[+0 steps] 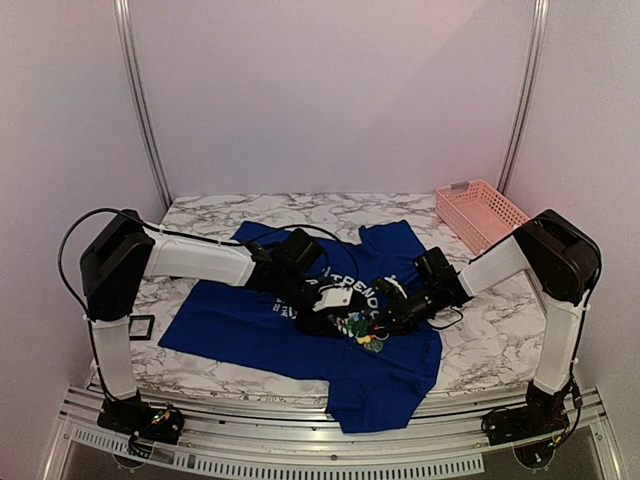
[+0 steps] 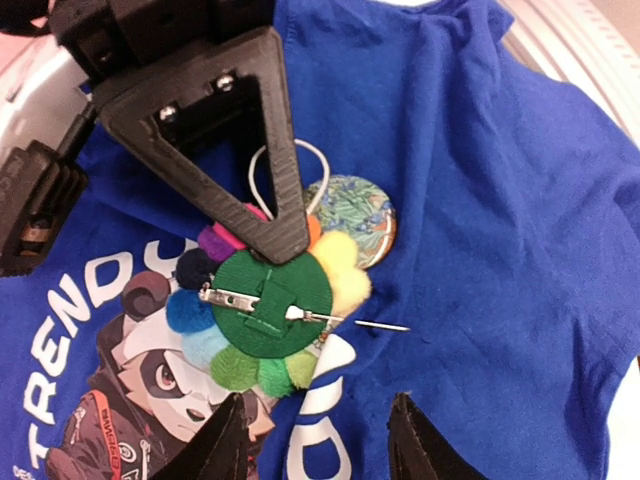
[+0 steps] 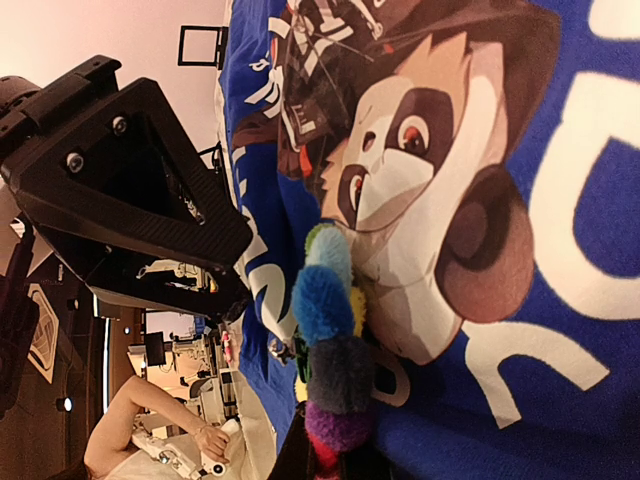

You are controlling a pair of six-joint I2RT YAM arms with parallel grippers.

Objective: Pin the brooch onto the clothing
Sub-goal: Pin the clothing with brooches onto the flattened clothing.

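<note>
Right fingers [image 2: 270, 190] pinch the brooch [image 2: 275, 310] rim, back face up, over the shirt [image 2: 500, 200]. Left fingers [image 2: 225, 445], spread and empty, sit just short of it. Its open needle [image 2: 380, 325] lies crosswise to them.

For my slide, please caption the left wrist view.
The brooch lies green back up, pin open, on the blue T-shirt, held by the right gripper.

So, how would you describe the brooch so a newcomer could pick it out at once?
Find the blue T-shirt spread on the marble table; on its panda chest print lies the brooch. It is back-up: a green felt disc with a silver pin, ringed by multicoloured pom-poms, unlike the flat printed round badge beside it.
</note>
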